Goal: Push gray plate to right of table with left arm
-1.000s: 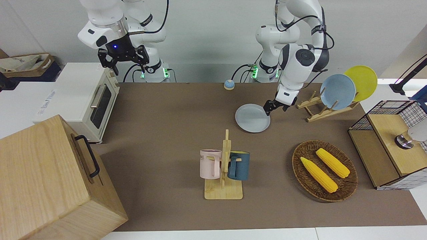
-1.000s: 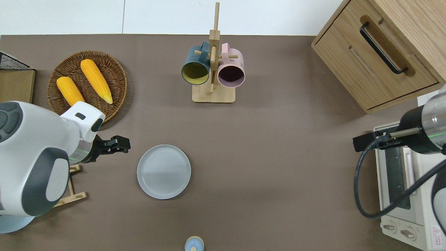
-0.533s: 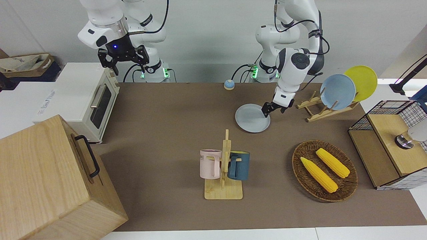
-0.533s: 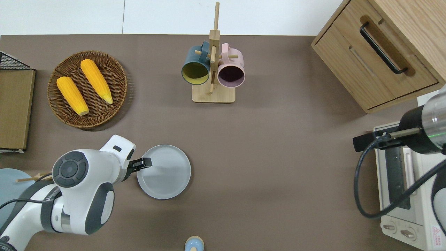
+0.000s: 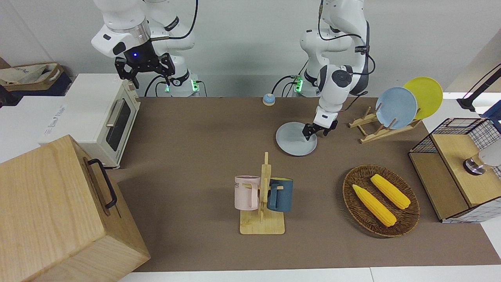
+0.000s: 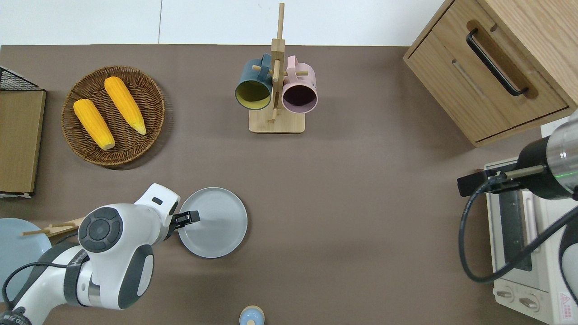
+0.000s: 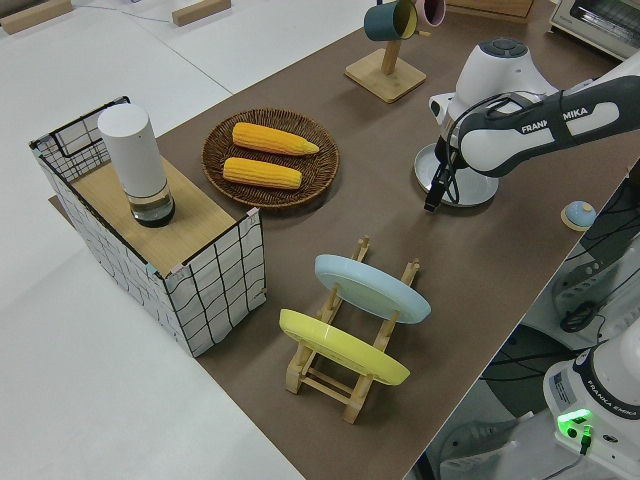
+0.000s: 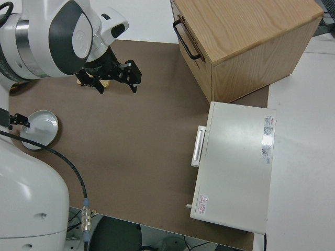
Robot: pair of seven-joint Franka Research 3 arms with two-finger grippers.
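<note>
Since half a second earlier, the left gripper (image 6: 192,217) had slid inward over the gray plate's (image 6: 219,230) rim at the edge toward the left arm's end of the table (image 6: 361,216); its fingers were open. The plate lay flat, nearer to the robots than the mug rack (image 6: 276,90). The right arm was parked, its fingers spread apart.
</note>
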